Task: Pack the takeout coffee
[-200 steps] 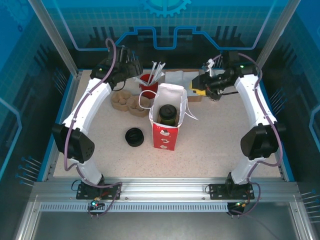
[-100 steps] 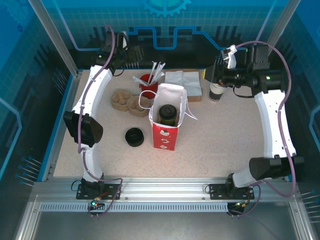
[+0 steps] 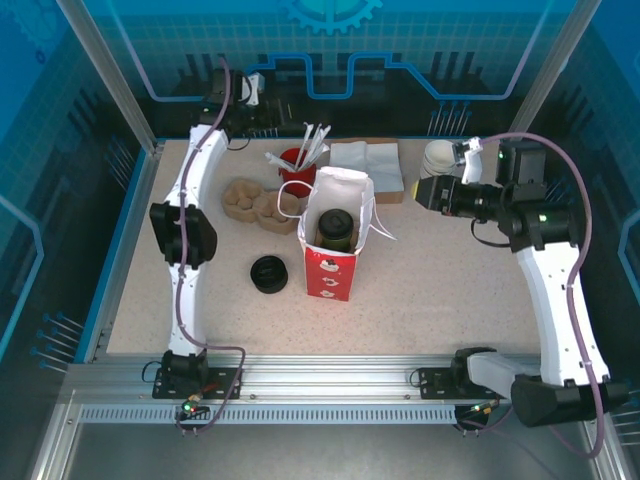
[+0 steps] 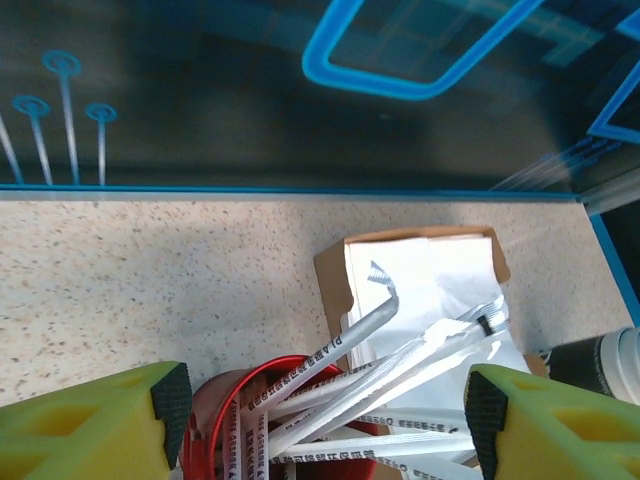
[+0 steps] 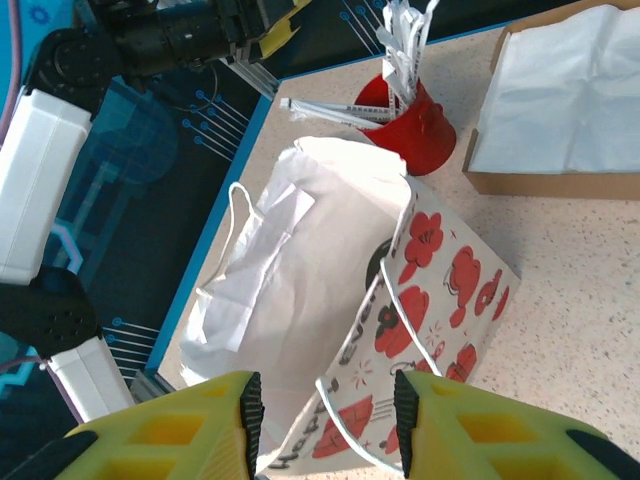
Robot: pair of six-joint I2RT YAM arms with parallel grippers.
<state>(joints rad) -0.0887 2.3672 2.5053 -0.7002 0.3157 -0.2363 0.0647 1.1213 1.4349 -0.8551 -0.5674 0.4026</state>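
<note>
While the speckled table (image 3: 440, 290) carries everything, the largest thing on it is the red-and-white bag (image 3: 328, 275), upright at the middle with its mouth open to the top. The left gripper (image 4: 328, 405) hangs at the far edge above a red cup of wrapped straws (image 3: 296, 178); its yellow fingers are spread wide with nothing between them. The right gripper (image 3: 428, 192) is off to the bag's right, well apart from it, with its jaws parted by a narrower gap and also bare. Inside the bag stands the takeout coffee (image 3: 335, 228), a short cup sunk well below the bag's rim. It has dark olive-brown sides under a round black lid.
</note>
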